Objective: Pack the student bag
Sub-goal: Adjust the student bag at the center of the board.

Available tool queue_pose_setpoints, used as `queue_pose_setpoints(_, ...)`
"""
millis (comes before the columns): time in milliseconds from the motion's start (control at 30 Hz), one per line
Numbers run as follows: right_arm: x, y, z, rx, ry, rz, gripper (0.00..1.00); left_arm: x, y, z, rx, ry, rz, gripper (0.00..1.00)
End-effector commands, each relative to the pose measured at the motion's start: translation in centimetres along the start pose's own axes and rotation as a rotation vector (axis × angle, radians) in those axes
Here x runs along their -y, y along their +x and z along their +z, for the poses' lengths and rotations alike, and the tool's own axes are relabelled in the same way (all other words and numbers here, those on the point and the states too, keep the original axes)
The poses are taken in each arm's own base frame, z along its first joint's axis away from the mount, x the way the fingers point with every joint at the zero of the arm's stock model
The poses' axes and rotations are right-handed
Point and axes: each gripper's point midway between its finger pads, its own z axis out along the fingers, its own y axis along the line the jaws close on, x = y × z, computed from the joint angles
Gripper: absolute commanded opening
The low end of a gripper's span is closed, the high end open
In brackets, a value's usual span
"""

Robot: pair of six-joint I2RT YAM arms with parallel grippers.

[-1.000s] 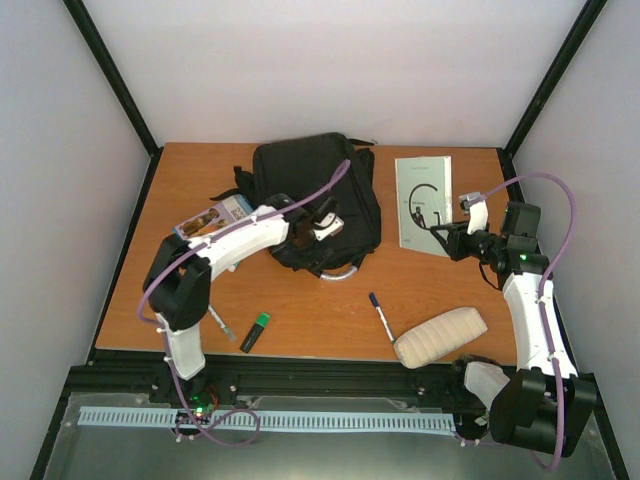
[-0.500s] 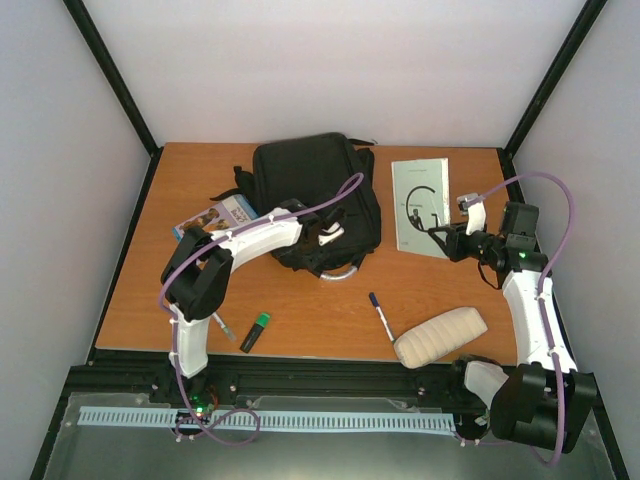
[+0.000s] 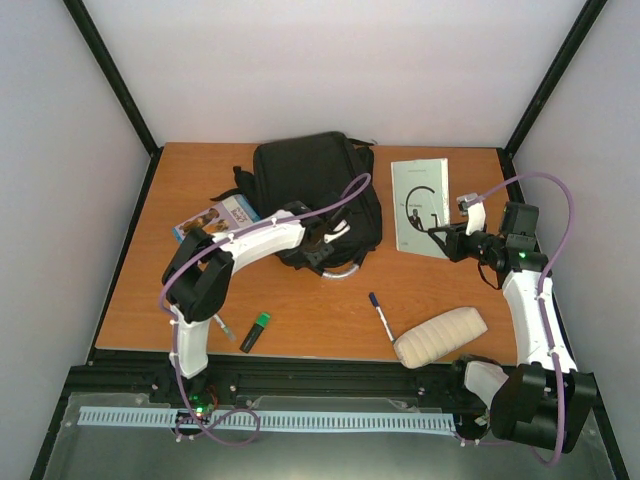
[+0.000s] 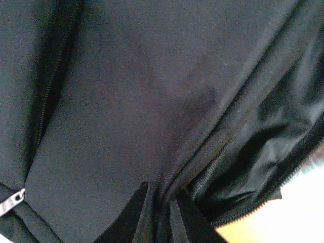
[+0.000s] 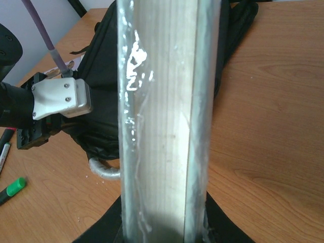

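The student bag (image 3: 310, 180), a black backpack, lies at the back middle of the table, its grey handle loop (image 3: 346, 270) pointing toward me. My left gripper (image 3: 333, 240) is shut on a fold of the bag's fabric (image 4: 161, 210) beside the open zip, and black cloth fills the left wrist view. To the bag's right, my right gripper (image 3: 441, 240) is shut on the near edge of a pale book (image 3: 421, 203). In the right wrist view the book's plastic-wrapped edge (image 5: 162, 126) stands upright between the fingers, with the bag (image 5: 98, 76) beyond it.
A cream padded pouch (image 3: 440, 336) and a blue-capped pen (image 3: 380, 315) lie at the front right. A green highlighter (image 3: 256, 331) and another pen (image 3: 222, 326) lie front left. A second book (image 3: 213, 217) lies left of the bag, partly under my left arm.
My left gripper dropped onto the bag's near edge and closed on its fabric. The right gripper has held still.
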Motion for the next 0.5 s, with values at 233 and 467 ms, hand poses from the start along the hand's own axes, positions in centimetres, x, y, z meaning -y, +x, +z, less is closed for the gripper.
queue_pose_setpoints(233,-1.3,-4.0,-0.8,0.102,-0.071,0.023,0.03,-4.8,-4.6,-9.6,0.302,-0.119,-0.172,0.01)
queue_pose_setpoints(467,-3.1,-4.6,-0.9,-0.025,-0.205,0.23,0.03,-6.7,-5.0,-14.0,0.414,-0.145,-0.297,0.01)
